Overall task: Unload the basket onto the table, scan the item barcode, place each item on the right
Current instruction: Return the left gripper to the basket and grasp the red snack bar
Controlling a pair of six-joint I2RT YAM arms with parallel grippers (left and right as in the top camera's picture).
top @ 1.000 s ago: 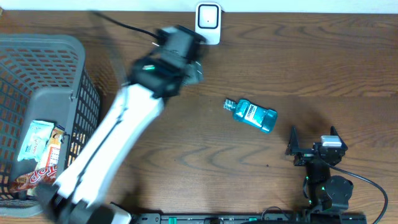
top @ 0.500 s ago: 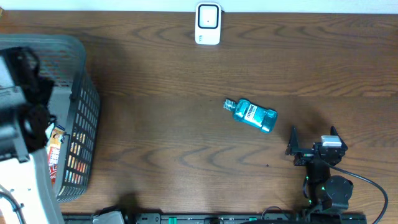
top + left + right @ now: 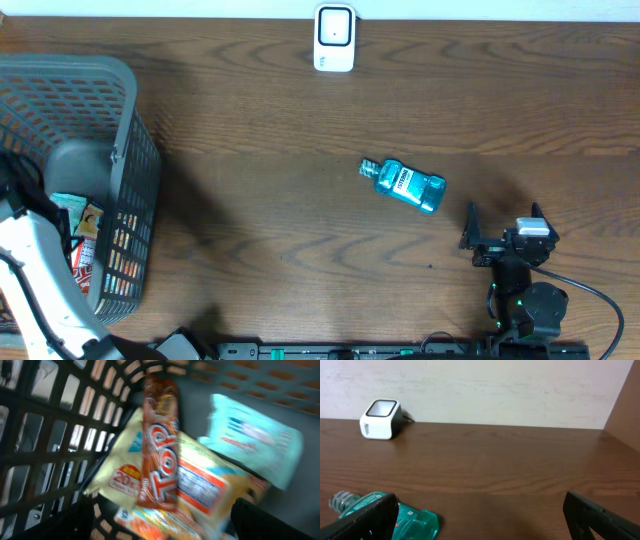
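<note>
Hovering open inside the basket (image 3: 135, 150) at the counter's left edge, the left claw (image 3: 170, 527) seems set to pick the snack bar (image 3: 160, 450); next, close squarely on it. The right claw (image 3: 503, 215) sits open, empty.

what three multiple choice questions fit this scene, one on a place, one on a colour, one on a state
1. Where is the bottle relative to the basket and the scanner?
A. inside the basket
B. on top of the scanner
C. on the bare table, apart from both

2. What colour is the bottle?
A. red
B. teal
C. yellow

3. How is the right pincer?
A. open, holding nothing
B. shut on the bottle
C. shut on the scanner

Answers:
1 C, the overhead view shows the bottle lying alone on the wood.
2 B, its body is see-through blue-green in both views.
3 A, its fingers stand wide apart, with the bottle off to one side.
</note>
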